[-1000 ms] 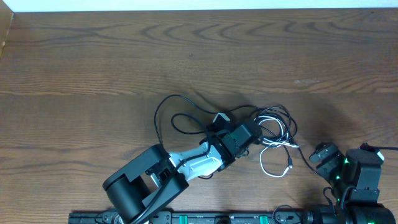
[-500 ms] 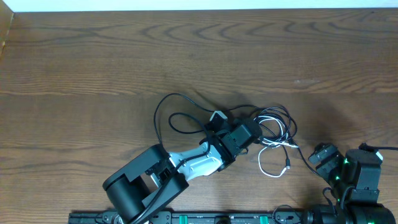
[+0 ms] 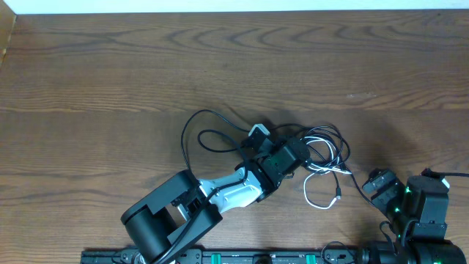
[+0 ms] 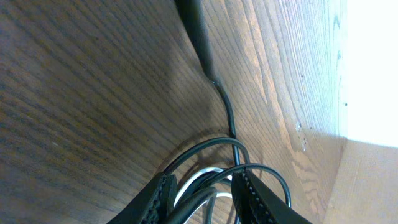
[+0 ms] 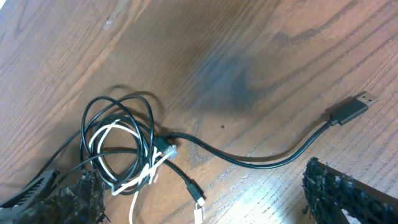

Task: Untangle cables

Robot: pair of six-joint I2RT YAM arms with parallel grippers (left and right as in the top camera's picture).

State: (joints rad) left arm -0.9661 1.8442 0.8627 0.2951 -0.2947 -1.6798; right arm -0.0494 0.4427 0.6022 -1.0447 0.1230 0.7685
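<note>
The cables lie in a tangle [image 3: 316,150] at the table's middle: black coils with a white cord [image 3: 321,198] looping out toward the front. One black loop [image 3: 209,128] spreads to the left. My left gripper [image 3: 288,156] is in the tangle. In the left wrist view its fingers [image 4: 160,200] are partly closed, with black and white strands [image 4: 208,186] between them. A black plug [image 4: 198,34] lies ahead on the wood. My right gripper [image 3: 379,181] is wide open and empty, to the right of the tangle [image 5: 121,143]. A black cable ending in a USB plug [image 5: 351,109] runs in front of it.
The brown wooden table [image 3: 110,73] extends far behind and to the left of the tangle. A white wall strip runs along the back edge. Two small plug ends [image 5: 196,202] lie between my right fingers. Thicker arm wiring sits at the right base [image 3: 440,176].
My left gripper has shifted slightly toward the back of the table with the strands in it. The white loop has slid a little to the left. The right arm has barely moved.
</note>
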